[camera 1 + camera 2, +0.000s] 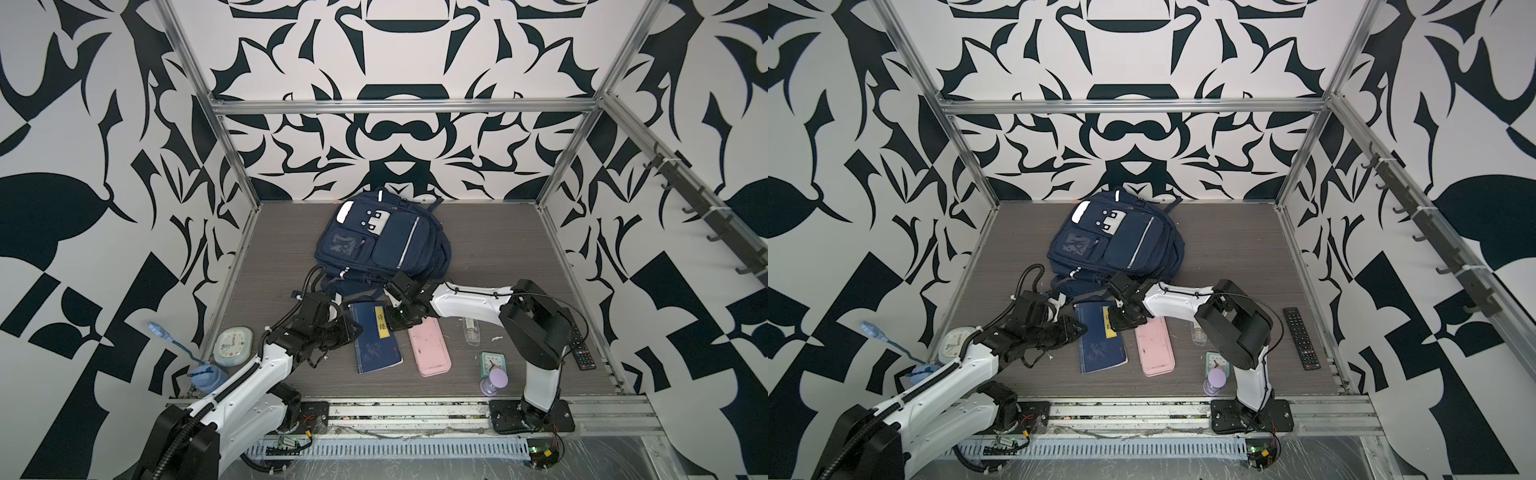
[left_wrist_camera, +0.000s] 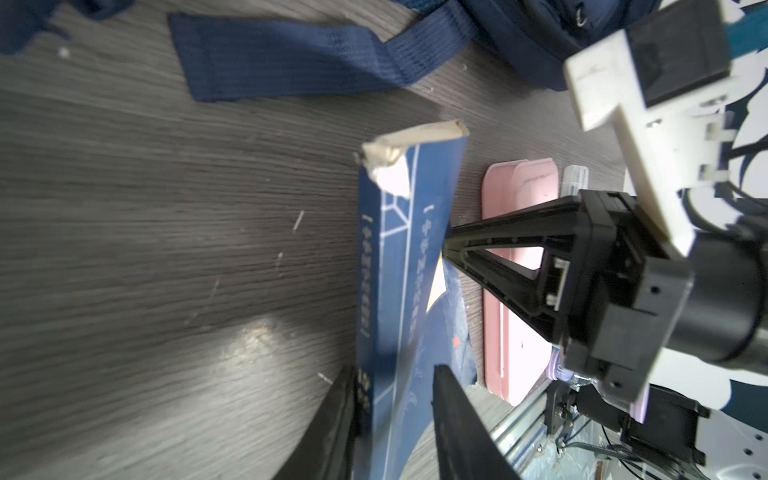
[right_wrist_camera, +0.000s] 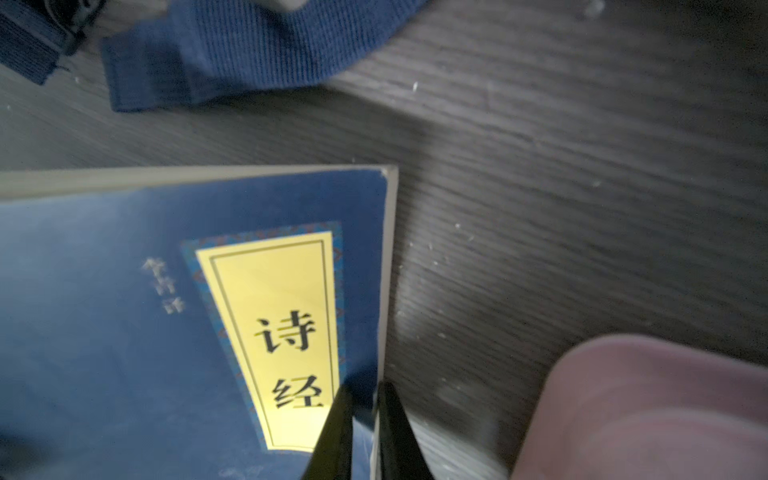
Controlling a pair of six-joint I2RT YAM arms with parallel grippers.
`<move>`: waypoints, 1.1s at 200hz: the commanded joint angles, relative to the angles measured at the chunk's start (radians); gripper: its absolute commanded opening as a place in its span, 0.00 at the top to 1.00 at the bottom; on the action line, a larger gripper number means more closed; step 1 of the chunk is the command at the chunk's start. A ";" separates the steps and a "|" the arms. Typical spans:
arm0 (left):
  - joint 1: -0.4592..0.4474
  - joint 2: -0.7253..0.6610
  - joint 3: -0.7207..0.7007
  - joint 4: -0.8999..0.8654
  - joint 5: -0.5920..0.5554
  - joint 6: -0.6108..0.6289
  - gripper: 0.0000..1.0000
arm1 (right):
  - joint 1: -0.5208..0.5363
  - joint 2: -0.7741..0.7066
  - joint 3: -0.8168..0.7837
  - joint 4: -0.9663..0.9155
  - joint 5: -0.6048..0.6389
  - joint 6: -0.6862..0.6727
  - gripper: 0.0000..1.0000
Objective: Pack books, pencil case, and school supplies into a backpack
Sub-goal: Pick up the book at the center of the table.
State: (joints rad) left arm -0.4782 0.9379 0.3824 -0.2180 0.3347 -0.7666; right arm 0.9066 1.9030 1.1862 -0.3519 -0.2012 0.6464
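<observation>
The navy backpack (image 1: 380,241) lies flat at the back middle in both top views, its straps trailing toward me. In front of it lies a navy book (image 1: 374,338) with a yellow label. My left gripper (image 1: 355,328) is open and straddles the book's spine edge (image 2: 368,291). On the opposite edge, beside the label (image 3: 274,316), my right gripper (image 3: 365,388) is shut on the book. The pink pencil case (image 1: 429,349) lies just right of the book. Further right, partly under the right arm, is the clear packet of school supplies (image 1: 471,330).
A mint square clock (image 1: 492,362) and a purple hourglass-shaped thing (image 1: 494,380) stand at the front right. A black remote (image 1: 582,347) lies by the right rail. At the front left are a pale round clock (image 1: 232,345) and a blue desk lamp.
</observation>
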 commanded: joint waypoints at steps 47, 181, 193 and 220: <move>-0.008 0.033 0.013 0.031 0.041 0.015 0.67 | 0.017 0.042 -0.039 -0.015 0.017 0.004 0.83; -0.010 0.150 0.070 0.034 0.060 0.063 0.76 | 0.030 0.039 -0.023 -0.005 -0.003 -0.001 0.79; -0.010 0.148 0.070 0.037 0.062 0.059 0.80 | 0.030 0.034 -0.022 -0.006 -0.005 -0.002 0.77; -0.007 0.133 0.089 0.017 0.056 0.070 0.89 | 0.029 0.003 -0.028 -0.007 -0.005 -0.008 0.68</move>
State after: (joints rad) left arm -0.4835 1.0859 0.4290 -0.2203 0.3691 -0.7055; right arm 0.9165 1.9015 1.1843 -0.3386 -0.2020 0.6456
